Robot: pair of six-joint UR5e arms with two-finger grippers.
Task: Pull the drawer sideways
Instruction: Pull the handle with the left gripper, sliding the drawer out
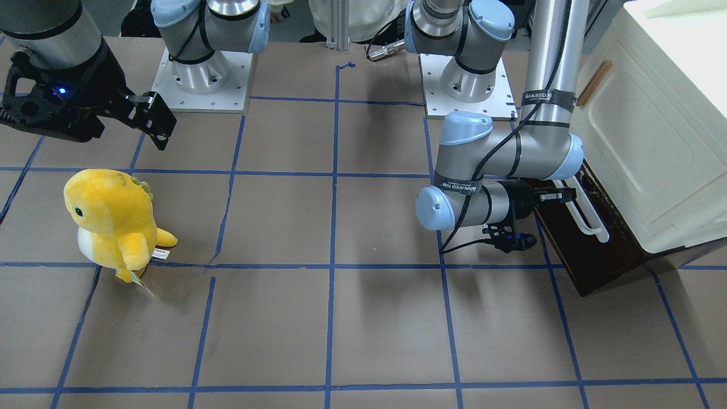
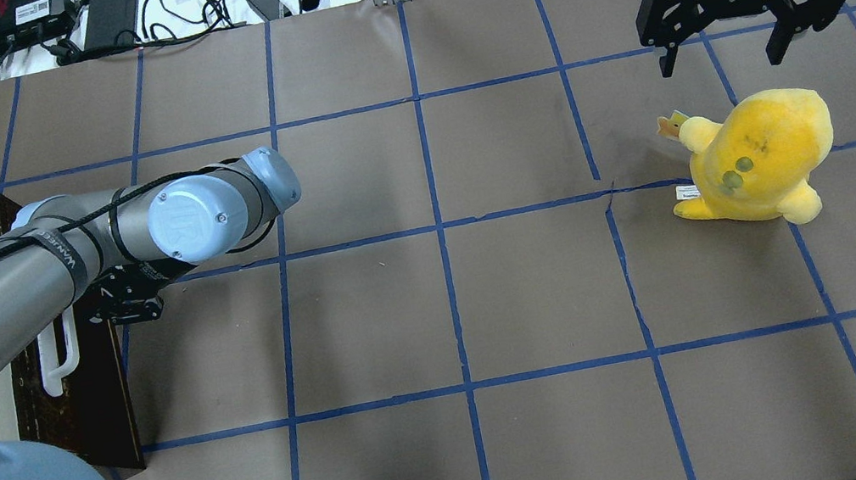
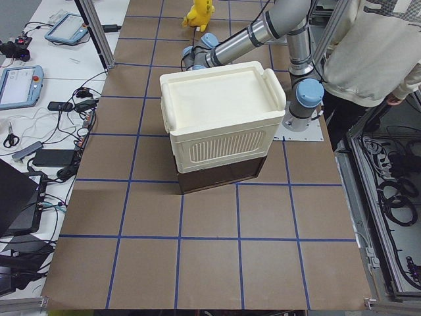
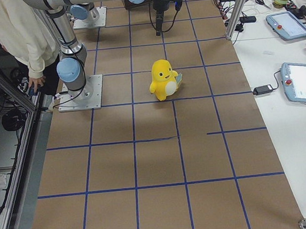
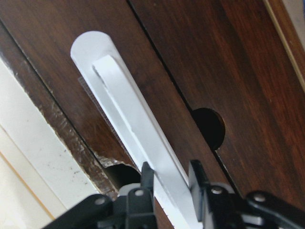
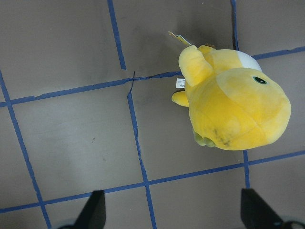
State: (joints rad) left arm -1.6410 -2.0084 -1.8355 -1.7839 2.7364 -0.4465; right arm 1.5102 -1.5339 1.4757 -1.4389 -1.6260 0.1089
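Robotics lab: two arm base plates (image 1: 227, 96) bolted to bench (image 2: 373, 326), blue tape grid (image 2: 439, 225) over brown paper, teach pendants (image 3: 18, 85) and cable tangle (image 3: 82, 105) on side table (image 3: 56, 62), operator (image 3: 375, 46) standing nearby.

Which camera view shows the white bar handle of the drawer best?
Left wrist view: the handle fills the frame, the left gripper straddling it. Front-facing and overhead show it small, partly behind the left arm; the side views hide it.
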